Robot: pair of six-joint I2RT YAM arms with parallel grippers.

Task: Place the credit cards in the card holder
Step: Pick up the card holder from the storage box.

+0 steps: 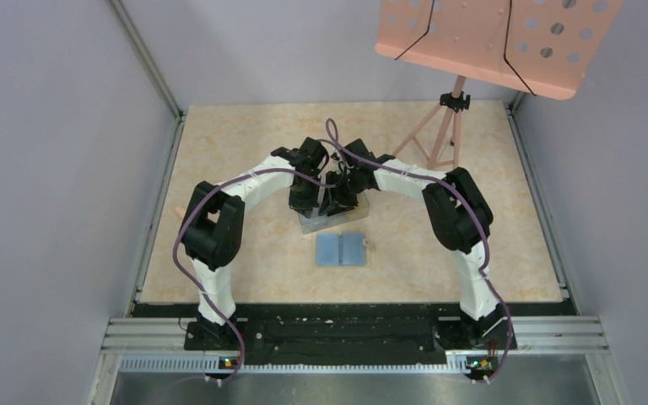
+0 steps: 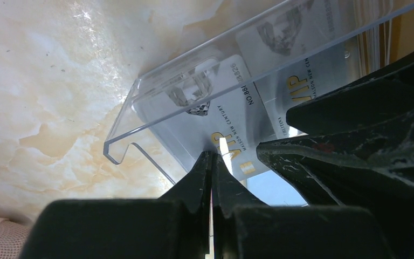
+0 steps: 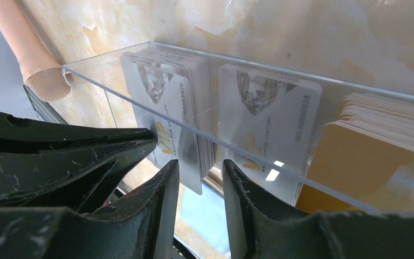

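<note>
The left gripper (image 2: 211,162) is seen clenched, its fingertips pressed together with only a thin white edge showing between them. In the right wrist view those same tips are met by the edge of a white card (image 3: 180,145), which is held tilted and partly drawn out of the first compartment of the clear box (image 3: 232,56). The right gripper (image 3: 199,167) is seen part-way apart. Its two fingers are set on either side of that card's lower corner, and a gap is left on the side toward the box, so no grip by it can be made out.

Around the fingers, the box's clear front wall is crossed by the raised card. More white cards (image 3: 269,118) are stacked behind it in two compartments, and yellow-orange cards (image 3: 356,162) fill the third. From the left wrist, much of the box is blocked by the right gripper's dark body.

The card holder (image 1: 342,249) is shown by the top view lying open, light blue side up, on the table (image 1: 245,143) just in front of the box. In the wrist views only a blue patch of it is glimpsed. A pink music stand (image 1: 489,38) at the far right is shown only from above.
</note>
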